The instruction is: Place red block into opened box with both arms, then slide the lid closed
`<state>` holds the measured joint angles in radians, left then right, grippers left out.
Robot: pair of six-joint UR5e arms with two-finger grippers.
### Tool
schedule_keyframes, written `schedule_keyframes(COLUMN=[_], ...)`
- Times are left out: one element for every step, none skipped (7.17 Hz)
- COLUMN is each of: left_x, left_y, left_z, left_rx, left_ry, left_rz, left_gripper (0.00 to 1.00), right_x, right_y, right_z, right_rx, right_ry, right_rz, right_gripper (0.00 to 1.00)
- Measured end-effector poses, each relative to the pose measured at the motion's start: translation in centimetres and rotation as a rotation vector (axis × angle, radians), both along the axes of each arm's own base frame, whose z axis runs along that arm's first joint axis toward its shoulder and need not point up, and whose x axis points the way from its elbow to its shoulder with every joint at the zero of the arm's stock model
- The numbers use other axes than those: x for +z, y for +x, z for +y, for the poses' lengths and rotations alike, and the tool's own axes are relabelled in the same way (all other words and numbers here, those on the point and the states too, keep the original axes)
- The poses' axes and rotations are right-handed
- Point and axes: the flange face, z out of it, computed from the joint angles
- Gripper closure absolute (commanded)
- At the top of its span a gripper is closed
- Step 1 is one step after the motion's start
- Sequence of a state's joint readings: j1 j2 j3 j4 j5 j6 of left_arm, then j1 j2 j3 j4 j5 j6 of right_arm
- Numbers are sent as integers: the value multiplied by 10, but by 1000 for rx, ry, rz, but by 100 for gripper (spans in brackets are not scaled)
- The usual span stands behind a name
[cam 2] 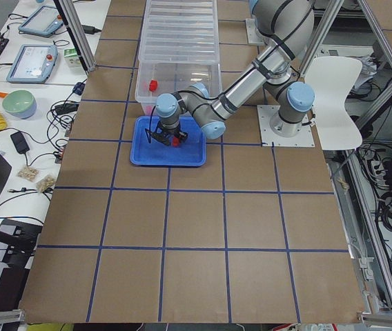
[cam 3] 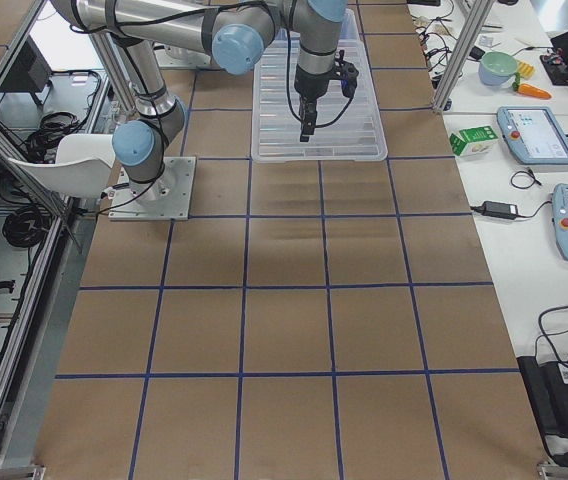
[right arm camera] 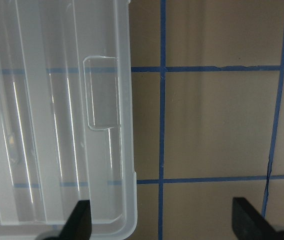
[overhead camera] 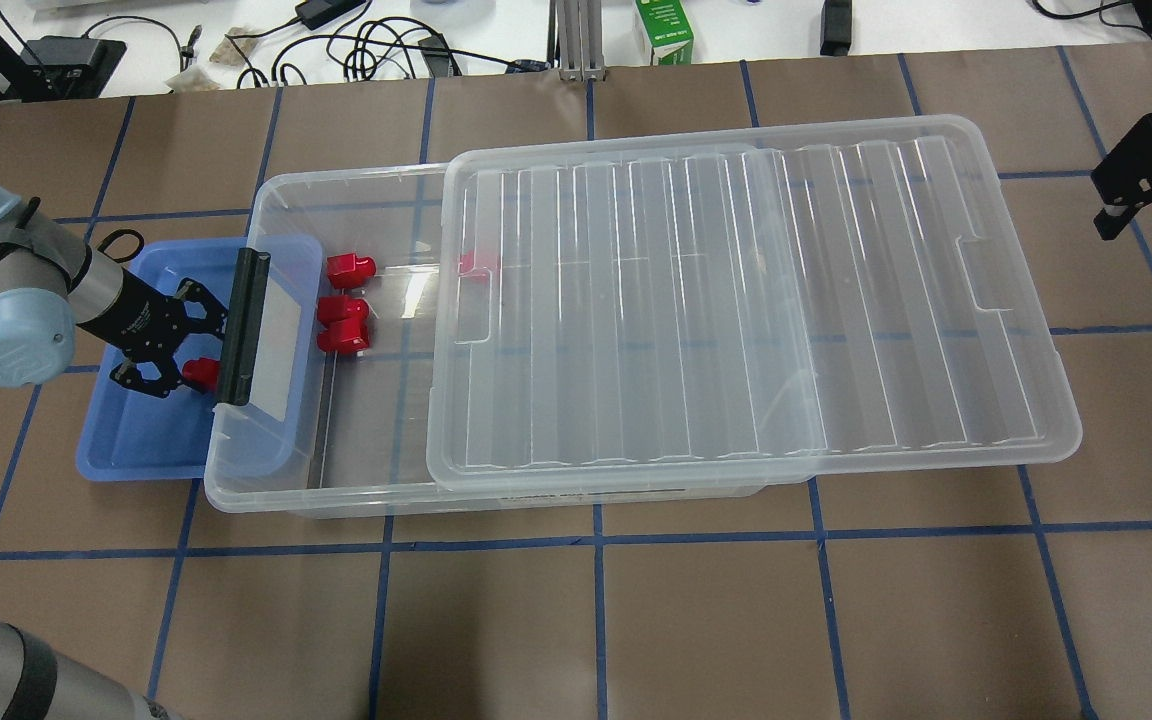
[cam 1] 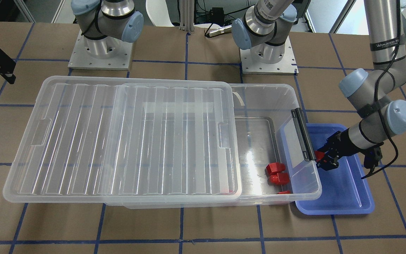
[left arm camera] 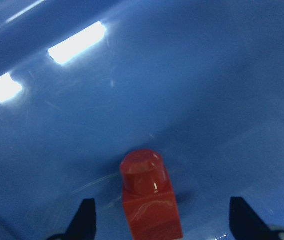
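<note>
A red block [left arm camera: 149, 200] lies in the blue tray [overhead camera: 136, 440], close to the box's black latch bar [overhead camera: 239, 325]. My left gripper [overhead camera: 198, 345] is low in the tray, open, with a finger on either side of the block [overhead camera: 201, 373] and not touching it. The clear box [overhead camera: 336, 500] is open at its left end, and several red blocks [overhead camera: 341, 325] lie inside. The ribbed lid [overhead camera: 736, 300] rests on the box, slid far to the right and overhanging that end. My right gripper [overhead camera: 1131, 185] hovers open beyond the lid's right end, holding nothing.
The blue tray [cam 1: 337, 197] butts against the box's latch end [cam 1: 303, 134]. Both arm bases [cam 1: 268, 53] stand in front of the box. A green carton [overhead camera: 663, 30] and cables lie past the table's far edge. Brown table with blue tape lines surrounds the box.
</note>
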<state>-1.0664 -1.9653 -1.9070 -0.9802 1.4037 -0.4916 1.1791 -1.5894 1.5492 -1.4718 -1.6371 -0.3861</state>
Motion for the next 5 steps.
schedule_keyframes(left_x=[-4, -3, 9, 36, 75], left_y=[0, 1, 6, 15, 22], left_z=[-1, -3, -11, -23, -35], left_rx=[-48, -70, -79, -85, -100], left_ry=[-5, -13, -39, -63, -82], left_rz=[4, 2, -14, -31, -50], left_gripper=[80, 82, 82, 82, 81], right_x=[0, -1, 0, 0, 1], right_y=[0, 0, -1, -1, -1], right_z=[0, 0, 0, 0, 0], right_rx=[0, -1, -1, -1, -1], right_ry=[1, 3, 3, 1, -1], right_rz=[0, 0, 1, 1, 3], right_gripper=[0, 0, 0, 0, 0])
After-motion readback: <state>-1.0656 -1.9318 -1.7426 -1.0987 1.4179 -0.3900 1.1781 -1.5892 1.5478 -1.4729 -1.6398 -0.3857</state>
